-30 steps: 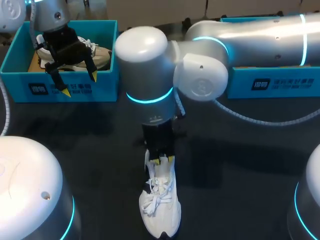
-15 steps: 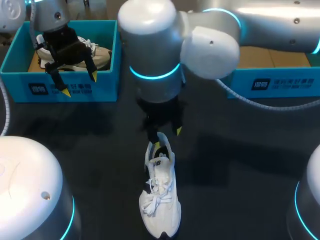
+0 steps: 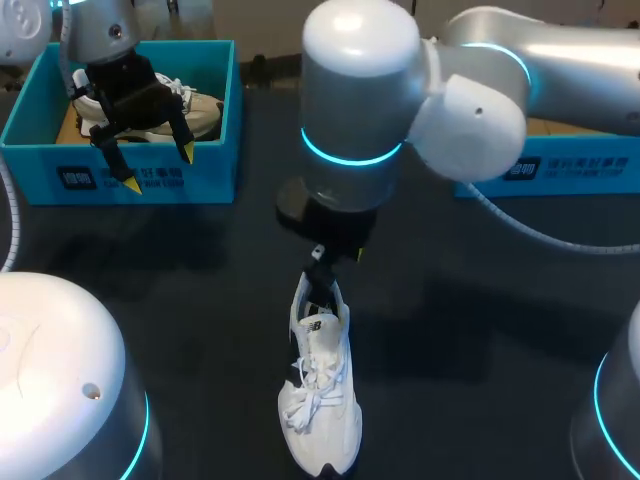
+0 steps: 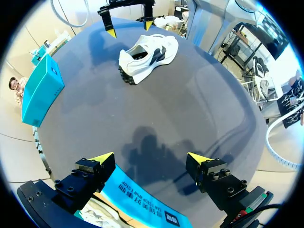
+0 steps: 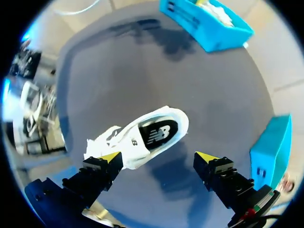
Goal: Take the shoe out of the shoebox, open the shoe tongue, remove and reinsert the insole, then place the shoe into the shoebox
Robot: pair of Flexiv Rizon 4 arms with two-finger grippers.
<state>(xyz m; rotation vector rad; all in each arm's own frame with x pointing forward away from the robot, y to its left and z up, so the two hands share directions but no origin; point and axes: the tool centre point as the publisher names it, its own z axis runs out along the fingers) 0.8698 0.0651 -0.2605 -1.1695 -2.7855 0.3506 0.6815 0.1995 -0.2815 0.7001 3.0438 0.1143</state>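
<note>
A white shoe (image 3: 320,395) lies on the dark table near its front middle, toe toward the front edge. Its dark insole (image 5: 159,133) shows inside the opening. My right gripper (image 3: 337,256) hangs open just above and behind the heel, touching nothing; in its own view the right gripper (image 5: 159,156) has the shoe (image 5: 137,137) ahead between its spread fingers. My left gripper (image 3: 158,167) stands open over the front wall of the left teal shoebox (image 3: 150,180). From the left gripper (image 4: 151,159) the shoe (image 4: 147,52) lies far ahead.
Another pale shoe (image 3: 195,108) lies inside the left shoebox. A second teal shoebox (image 3: 565,165) stands at the back right, partly hidden by my right arm. Bare dark tabletop surrounds the white shoe.
My right gripper has opened, let go of the shoe's heel end and lifted back from it while the arm swung right. The shoe and my left arm stayed put.
</note>
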